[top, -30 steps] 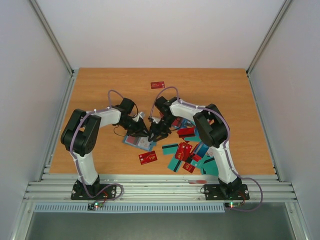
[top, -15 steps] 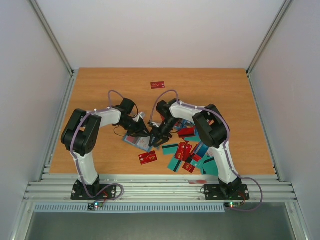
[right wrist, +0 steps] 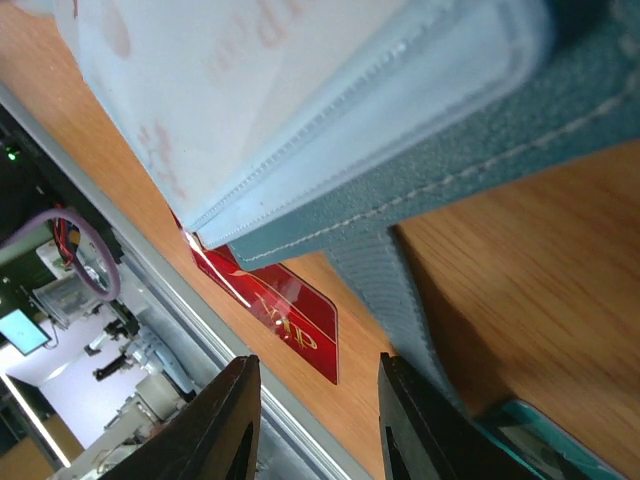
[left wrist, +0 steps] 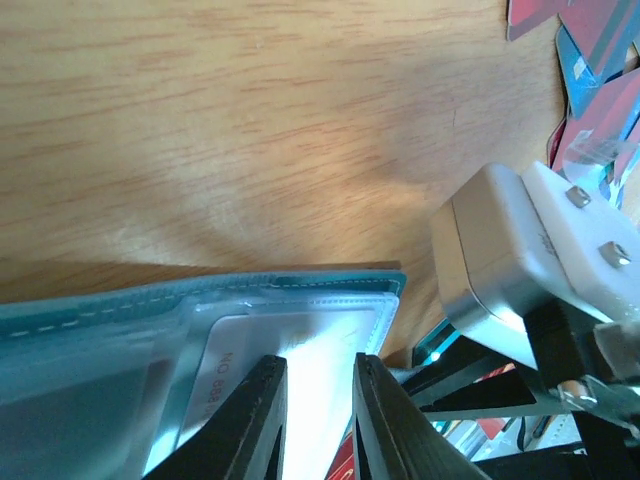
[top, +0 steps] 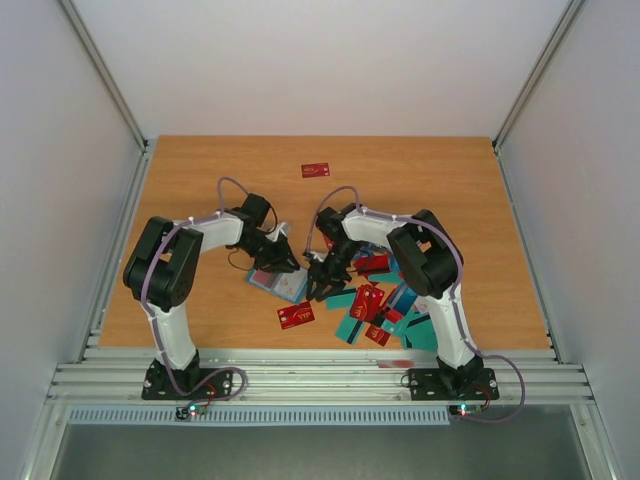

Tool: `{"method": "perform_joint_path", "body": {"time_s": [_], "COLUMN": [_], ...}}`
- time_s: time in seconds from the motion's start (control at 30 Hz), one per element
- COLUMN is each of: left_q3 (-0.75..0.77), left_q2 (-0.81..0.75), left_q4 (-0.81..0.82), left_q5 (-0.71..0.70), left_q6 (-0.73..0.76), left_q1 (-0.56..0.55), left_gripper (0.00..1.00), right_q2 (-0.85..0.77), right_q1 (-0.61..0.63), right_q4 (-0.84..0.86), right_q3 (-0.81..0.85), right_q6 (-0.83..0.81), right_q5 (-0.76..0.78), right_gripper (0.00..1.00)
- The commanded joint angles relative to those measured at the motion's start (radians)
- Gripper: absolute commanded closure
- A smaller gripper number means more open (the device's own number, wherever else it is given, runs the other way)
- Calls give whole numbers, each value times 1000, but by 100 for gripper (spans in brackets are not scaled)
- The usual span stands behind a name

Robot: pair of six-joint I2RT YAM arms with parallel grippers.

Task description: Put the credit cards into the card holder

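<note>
Card-filing task, judged to be at an early stage. The card holder [top: 281, 283] lies opened on the wooden table [top: 200, 180], directly under the two grippers, which meet over it. The left gripper [left wrist: 318, 362] has its jaws drawn narrow with a slim gap between them. Its tips are at the holder's clear pocket [left wrist: 330, 320], but it cannot be told whether they pinch a flap or merely press it down. The right gripper [right wrist: 315, 362] holds its jaws apart with nothing between them, just off the holder's corner. Done, apparently: one pale card [left wrist: 235, 350] with printed digits sits inside the clear pocket. Left to do: the bulk of the credit cards [top: 385, 300], red, teal and blue, heaped just outside the right gripper; a red card [top: 296, 316] just nearside of its fingertips; and a far red card [top: 315, 170] well beyond both grippers. The holder is teal with pale stitching along its edge, and its inner sleeves are translucent and greyish-blue.
</note>
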Motion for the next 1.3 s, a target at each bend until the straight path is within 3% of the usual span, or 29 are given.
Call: {"method": "perform_joint_path", "body": {"time_s": [0.0,0.17,0.43,0.53,0.77,1.27], "left_q3": [24,72,88,61,29,32], "left_q2": [-12,-56,-162,-182,-119,7], "left_q4": [-57,-116,-250,-264,-225,-223], "left_q5": [-54,-64,-168,-212,-216,-134], "left_q6": [14,22,134,173,216,257], "left_q1": [-4,3,97,146,214,242], "left_gripper": [78,71,36,29,28,29], "right_q2": [-50,-51,-42,-31,-7,41], "right_q1": [-5,-7,-27,-36,-45,-79], "right_q4": [68,113,172,197,248,204], "right_q3": [-47,-93,-141,-149,-178,-146], "right_q6": [65,104,152,178,220,226], "right_q5": [40,56,35,5,-51,13], "right_gripper": [66,67,68,68,69,72]}}
